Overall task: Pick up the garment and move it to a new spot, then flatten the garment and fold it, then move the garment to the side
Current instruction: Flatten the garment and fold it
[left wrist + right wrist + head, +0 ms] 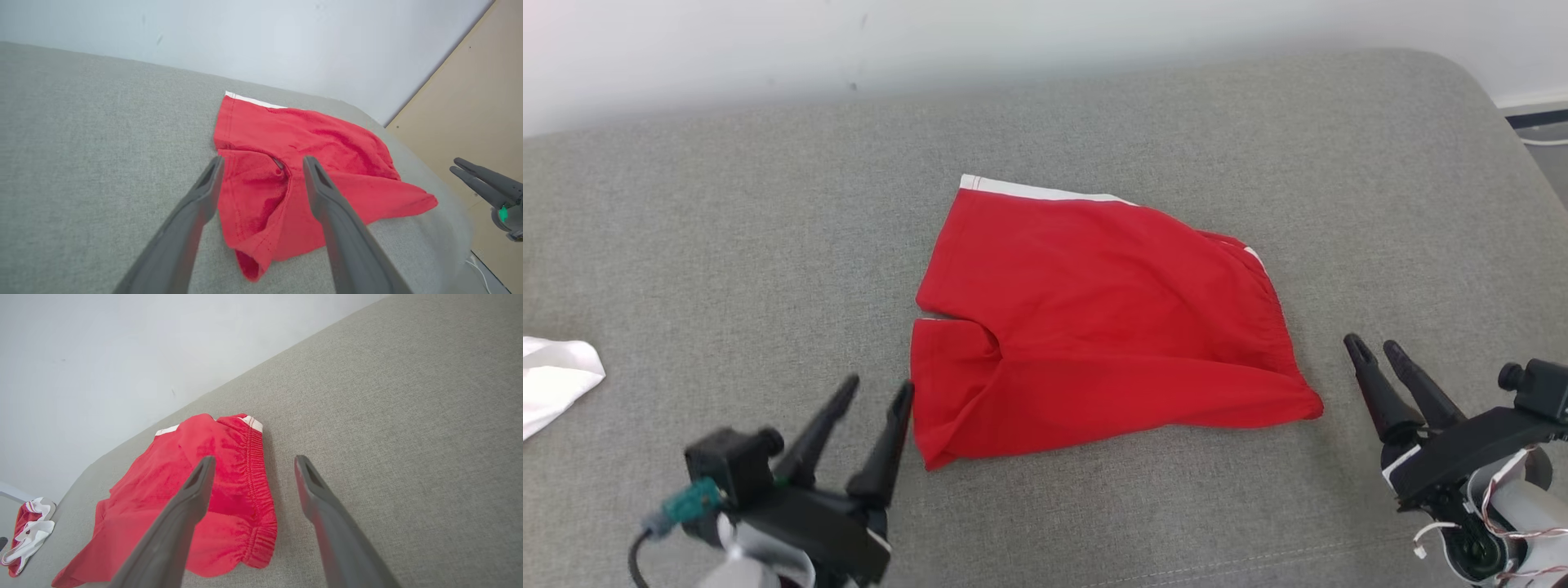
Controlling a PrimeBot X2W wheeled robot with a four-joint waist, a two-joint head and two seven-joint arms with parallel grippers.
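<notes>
Between left gripper [879,384] and right gripper [1371,343] lies one red garment [1094,318].

We see the garment [1094,318], a pair of bright red shorts, spread mostly flat near the middle of the grey cushion [727,245]. A white stripe [1037,190] runs along its far edge. The gathered elastic waistband [255,465] lies at our right, and the two leg openings face our left with a small notch between them. The nearer leg [253,212] is rumpled, its hem curled up at the near left corner, and a soft fold runs along the near edge.
</notes>
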